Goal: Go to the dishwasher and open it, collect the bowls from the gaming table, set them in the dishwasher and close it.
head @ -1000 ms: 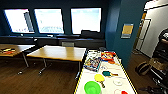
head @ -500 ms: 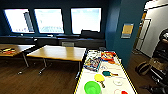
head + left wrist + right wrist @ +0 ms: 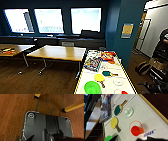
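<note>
while the table [image 3: 127, 75] with its white top and yellow edging is seen stretching away from the robot in the head view, the bowl [image 3: 92, 87] is found on its near end, toward the left edge, lime-green and upright with its mouth up. just beyond it lie a yellow paddle [image 3: 99, 78] and a green paddle [image 3: 107, 73], apart from the bowl, and a flat box [image 3: 92, 63] is set farther up the left side.

in the right wrist view the same top is looked down upon: the bowl [image 3: 108, 138] is caught at the picture's edge, next to the handle end of the yellow paddle [image 3: 114, 122], while an orange cup [image 3: 137, 130] and a clear round puck [image 3: 129, 112] are seen apart from it. the right arm is thus judged to be over the table and the nearer of the two; the bowl is judged to lie off to that wrist's side, not under it. being round, the bowl offers no long axis, so a grasp over the rim would be called for.

in the left wrist view wooden floor [image 3: 13, 112] and yellow table legs [image 3: 73, 107] are seen, so that arm is judged to hang beside the table. whether either gripper's jaws are spread or pressed together cannot be told.
</note>
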Tool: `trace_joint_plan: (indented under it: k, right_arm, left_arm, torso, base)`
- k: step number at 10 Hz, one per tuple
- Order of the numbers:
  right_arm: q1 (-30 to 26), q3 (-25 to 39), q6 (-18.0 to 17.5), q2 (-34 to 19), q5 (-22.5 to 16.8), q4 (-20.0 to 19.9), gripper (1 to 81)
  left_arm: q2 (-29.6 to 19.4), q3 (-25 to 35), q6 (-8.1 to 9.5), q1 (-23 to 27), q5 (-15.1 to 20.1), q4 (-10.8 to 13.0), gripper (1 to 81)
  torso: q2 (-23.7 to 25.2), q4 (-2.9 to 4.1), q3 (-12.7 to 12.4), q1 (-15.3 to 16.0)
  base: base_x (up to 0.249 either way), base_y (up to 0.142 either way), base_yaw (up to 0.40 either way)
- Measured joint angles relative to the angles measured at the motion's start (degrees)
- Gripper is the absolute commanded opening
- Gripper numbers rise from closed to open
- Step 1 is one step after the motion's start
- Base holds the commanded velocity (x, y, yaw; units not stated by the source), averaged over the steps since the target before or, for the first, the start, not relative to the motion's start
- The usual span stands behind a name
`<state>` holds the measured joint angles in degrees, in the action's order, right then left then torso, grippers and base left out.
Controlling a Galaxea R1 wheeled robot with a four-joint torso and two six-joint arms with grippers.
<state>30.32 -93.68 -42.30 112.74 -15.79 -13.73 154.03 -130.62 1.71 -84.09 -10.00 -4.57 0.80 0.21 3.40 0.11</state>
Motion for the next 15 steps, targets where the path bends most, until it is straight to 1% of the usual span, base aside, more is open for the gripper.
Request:
trace_joint_plan:
  k: [2,4,7,8,9,12,15]
  right_arm:
    - [0.05,-2.51,-0.04,3.61,0.17,-0.40,81.1]
    - [1.13,-5.88,-0.78,5.89,0.55,-0.82,81.1]
    - [3.85,-10.12,-4.17,9.64,0.52,-2.89,81.1]
    - [3.96,-11.47,-4.91,10.33,-0.78,-3.91,81.1]
    - [4.30,-12.24,-5.16,10.50,-1.44,-4.13,81.1]
    - [7.02,-12.59,-5.33,12.56,-1.38,-4.29,81.1]
    - [6.97,-13.97,-5.29,12.90,-0.69,-4.35,81.1]
  left_arm:
    - [0.57,-0.35,0.00,0.24,0.07,0.00,81.1]
    - [0.85,-0.35,-0.02,0.24,0.13,0.00,81.1]
    - [0.99,-0.35,0.00,0.24,0.11,0.00,81.1]
    - [1.18,-0.41,0.00,0.27,0.07,0.00,81.1]
    - [1.45,-0.72,0.00,0.27,0.09,0.00,81.1]
    - [2.21,-2.67,0.00,0.24,0.13,0.00,81.1]
    - [2.32,-2.93,0.00,0.24,0.09,0.00,81.1]
  torso:
    - [0.00,0.00,0.00,0.00]
    - [-0.02,0.00,0.00,0.00]
    - [-0.02,0.00,0.02,0.02]
    - [-0.02,0.00,0.02,0.02]
    - [-0.02,0.00,0.02,0.02]
    - [-0.02,0.00,0.02,0.02]
    - [-0.02,0.00,0.02,0.02]
  base:
    - [0.000,0.000,0.000]
    - [0.000,0.000,0.000]
    - [0.000,0.000,0.000]
    - [0.000,0.000,0.000]
    - [0.000,0.000,0.000]
    - [0.000,0.000,0.000]
    - [0.000,0.000,0.000]
